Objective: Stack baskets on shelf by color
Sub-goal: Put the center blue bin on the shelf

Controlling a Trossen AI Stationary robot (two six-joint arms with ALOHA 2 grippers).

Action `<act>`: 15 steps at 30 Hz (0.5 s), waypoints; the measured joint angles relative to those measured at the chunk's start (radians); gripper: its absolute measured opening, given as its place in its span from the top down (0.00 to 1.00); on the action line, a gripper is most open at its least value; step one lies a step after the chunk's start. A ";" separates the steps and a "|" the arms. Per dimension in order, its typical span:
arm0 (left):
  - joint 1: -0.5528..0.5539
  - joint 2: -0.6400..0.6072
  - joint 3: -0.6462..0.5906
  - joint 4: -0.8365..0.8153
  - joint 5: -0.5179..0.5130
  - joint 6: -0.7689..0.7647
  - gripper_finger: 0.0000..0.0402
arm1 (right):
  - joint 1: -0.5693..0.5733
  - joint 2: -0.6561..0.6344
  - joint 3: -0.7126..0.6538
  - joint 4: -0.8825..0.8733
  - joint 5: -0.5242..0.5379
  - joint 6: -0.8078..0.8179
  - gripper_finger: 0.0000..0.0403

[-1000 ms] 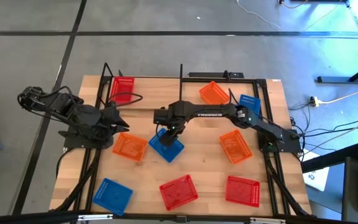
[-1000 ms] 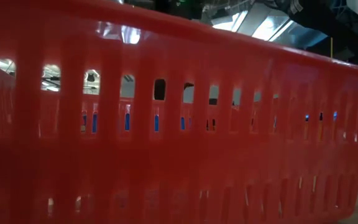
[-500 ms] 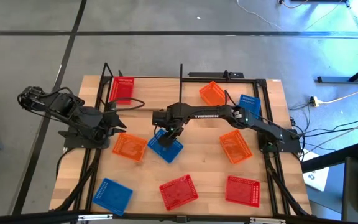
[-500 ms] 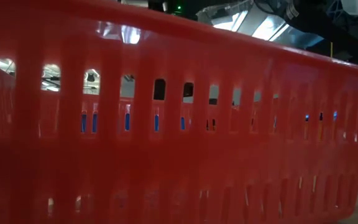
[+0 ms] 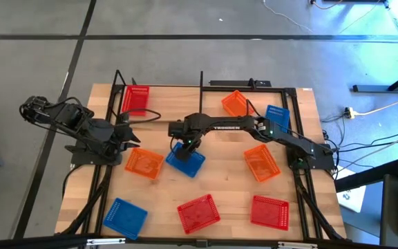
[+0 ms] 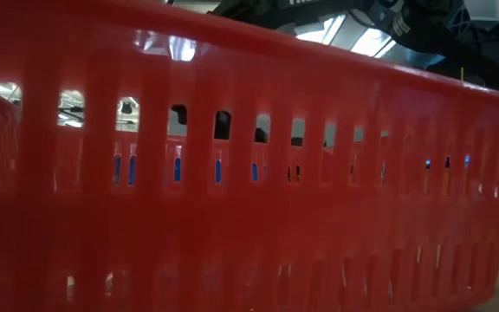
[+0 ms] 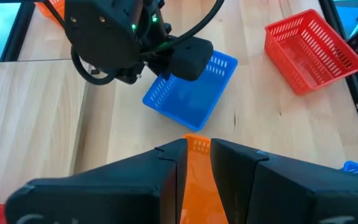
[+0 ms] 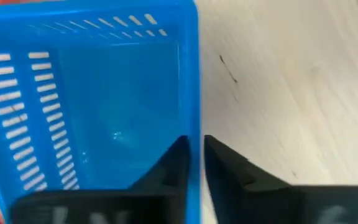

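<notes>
Right pincer (image 8: 194, 163) astride blue basket (image 8: 92, 99) wall; basket interior bare.

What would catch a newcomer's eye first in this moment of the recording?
The right gripper at the table's middle, its fingers straddling one wall of a blue basket. Next, the bright baskets scattered over the wooden table, with only a red basket on the shelf at the far left. The low view is almost filled by the wall of another red basket.
</notes>
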 joint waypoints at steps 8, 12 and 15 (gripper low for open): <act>0.000 0.000 0.000 -0.006 0.000 0.000 0.85 | -0.011 0.000 0.024 -0.033 -0.033 -0.009 0.98; 0.000 0.000 0.000 -0.007 0.000 0.000 0.85 | -0.020 -0.027 0.036 -0.023 -0.050 0.015 0.99; 0.000 0.000 0.000 -0.007 0.000 0.000 0.85 | -0.031 -0.073 0.035 -0.029 -0.047 0.024 0.99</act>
